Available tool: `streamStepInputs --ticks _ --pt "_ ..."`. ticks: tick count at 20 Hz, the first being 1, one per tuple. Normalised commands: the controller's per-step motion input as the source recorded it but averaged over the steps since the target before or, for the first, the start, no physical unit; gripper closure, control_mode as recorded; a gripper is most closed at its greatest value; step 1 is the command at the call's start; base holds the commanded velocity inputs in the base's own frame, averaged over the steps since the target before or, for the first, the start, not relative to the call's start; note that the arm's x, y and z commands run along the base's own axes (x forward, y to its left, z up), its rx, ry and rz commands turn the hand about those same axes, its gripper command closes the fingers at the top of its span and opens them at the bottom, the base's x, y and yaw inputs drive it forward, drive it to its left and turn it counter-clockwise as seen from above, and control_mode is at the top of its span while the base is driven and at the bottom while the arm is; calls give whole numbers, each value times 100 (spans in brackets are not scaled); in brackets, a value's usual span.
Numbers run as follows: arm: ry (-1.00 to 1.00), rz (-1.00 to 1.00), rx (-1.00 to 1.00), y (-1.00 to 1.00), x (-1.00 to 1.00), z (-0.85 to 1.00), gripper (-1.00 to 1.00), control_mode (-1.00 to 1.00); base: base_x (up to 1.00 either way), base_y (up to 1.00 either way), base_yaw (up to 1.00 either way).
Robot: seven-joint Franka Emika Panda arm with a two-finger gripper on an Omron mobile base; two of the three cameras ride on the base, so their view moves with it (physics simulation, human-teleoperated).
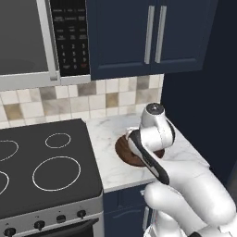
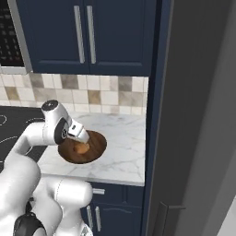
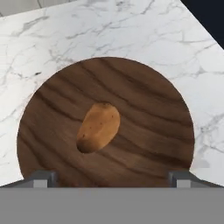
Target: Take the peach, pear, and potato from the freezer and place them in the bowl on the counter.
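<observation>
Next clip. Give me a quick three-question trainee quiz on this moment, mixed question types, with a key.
1. True or false: the potato lies inside the bowl.
2. Multiple choice: the gripper is (A) shut on the potato, (B) open above the bowl, (C) shut on the bowl's rim.
3. Fill in: the bowl stands on the marble ____, between the stove and the tall grey appliance at the right.

Key: 1 true. 2 B; in the hand view both fingertips stand wide apart, clear of the potato. 3 counter.
</observation>
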Motion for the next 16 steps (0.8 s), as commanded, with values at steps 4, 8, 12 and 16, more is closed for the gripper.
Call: streamStepInputs --ticks 4,8,12,16 --pt "-3 0 0 -31 -100 0 -100 -100 0 0 0" --pt "0 0 0 -21 -100 0 -100 -100 0 0 0" --pt "0 0 0 -4 -50 -2 -100 100 -50 2 0" --pt "0 0 0 0 0 0 -100 100 -100 20 0"
